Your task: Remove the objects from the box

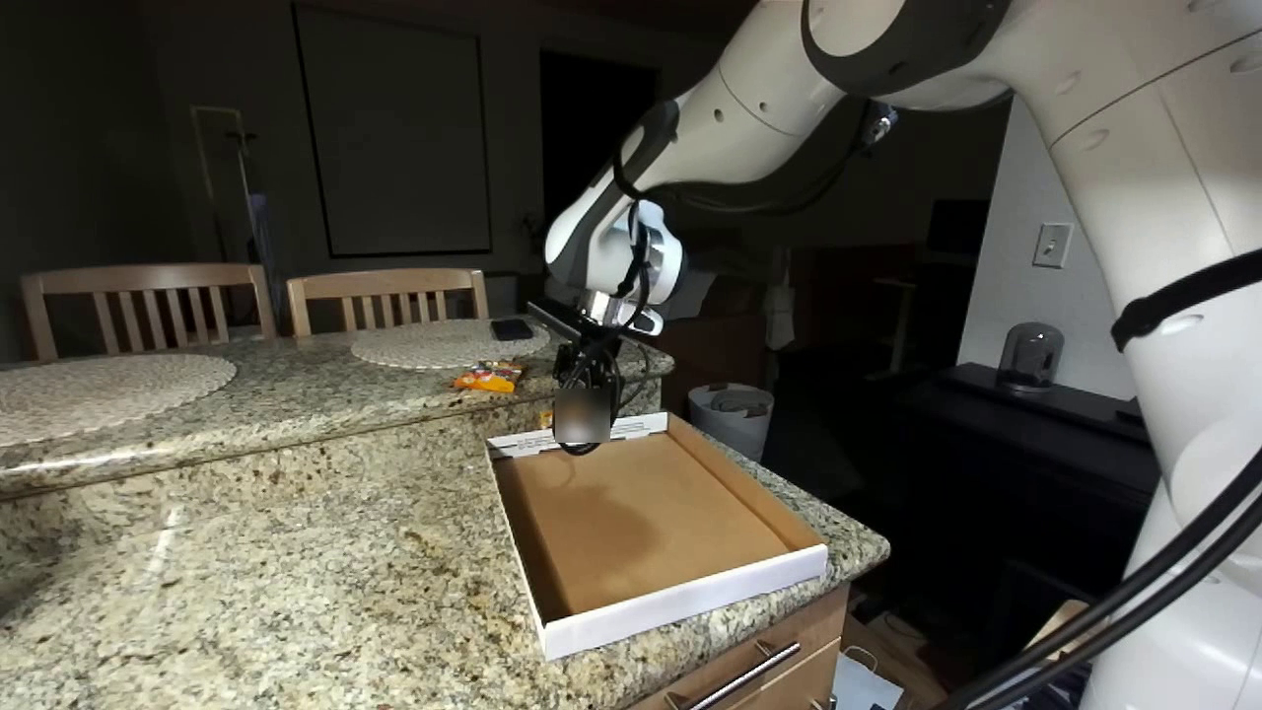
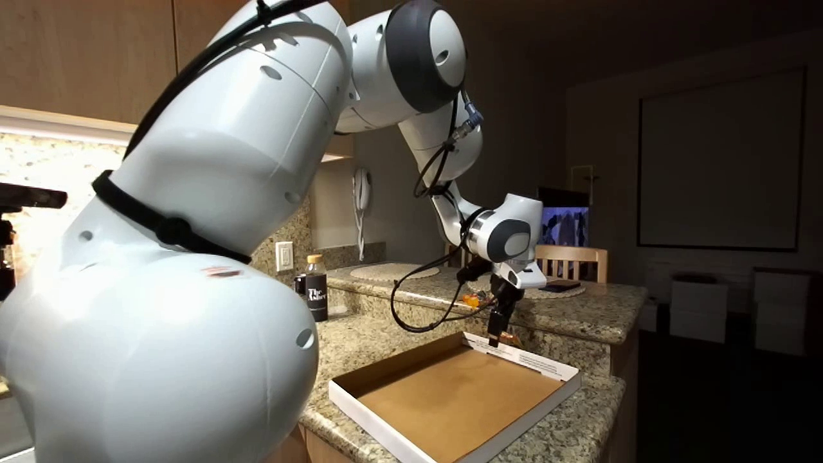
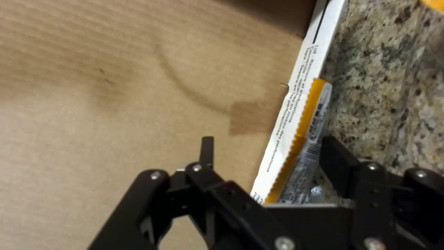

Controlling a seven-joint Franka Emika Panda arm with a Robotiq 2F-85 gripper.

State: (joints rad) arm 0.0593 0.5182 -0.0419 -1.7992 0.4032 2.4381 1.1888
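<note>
The box point(image 1: 690, 597) lies on the lower counter with its brown cardboard floor bare; it also shows in an exterior view point(image 2: 386, 421). One orange packet point(image 3: 305, 152) with a grey printed back lies along the box's white end rim, beside the raised ledge; a bit of it shows in both exterior views point(image 1: 545, 419) point(image 2: 510, 337). The other orange packet point(image 1: 488, 376) lies on the raised counter point(image 2: 476, 299). My gripper point(image 3: 267, 147) is open over this rim, one finger on the box's inner side, one beyond the packet. Rim and packet appear between the fingers; contact cannot be told.
The raised granite ledge point(image 1: 375, 459) stands behind the box's far end. On it lie woven placemats point(image 1: 108, 394) and a dark phone point(image 1: 512, 329). A dark bottle point(image 2: 316, 292) stands near the wall. Chairs point(image 1: 389, 296) stand behind the ledge.
</note>
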